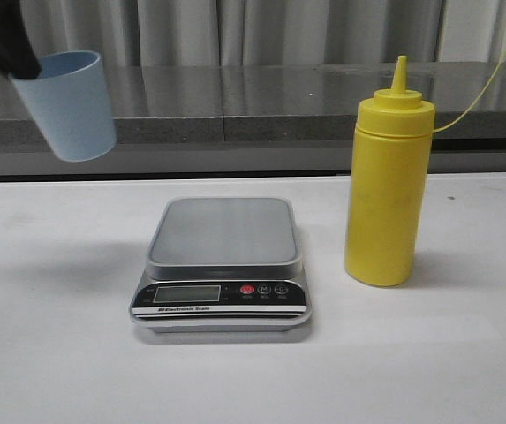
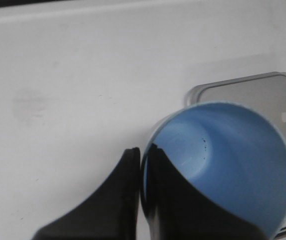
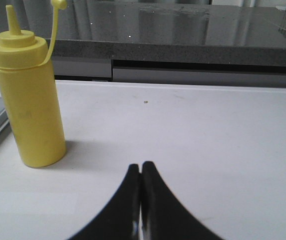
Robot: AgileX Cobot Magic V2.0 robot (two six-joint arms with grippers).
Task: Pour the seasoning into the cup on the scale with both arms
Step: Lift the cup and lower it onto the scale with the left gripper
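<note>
My left gripper (image 1: 14,62) is shut on the rim of the pale blue cup (image 1: 65,104) and holds it tilted in the air at the upper left, well left of the scale (image 1: 223,265). In the left wrist view one finger is inside the cup (image 2: 232,165) and one outside, the gripper (image 2: 142,155) pinching the wall, with the scale's platform (image 2: 255,90) beyond it. The cup looks empty. The yellow seasoning bottle (image 1: 387,185) stands upright right of the scale, its cap hanging on its tether. My right gripper (image 3: 142,167) is shut and empty, well above the table, apart from the bottle (image 3: 30,105).
A grey ledge (image 1: 261,102) and pale curtains run along the back of the white table (image 1: 58,353). The scale's display is blank.
</note>
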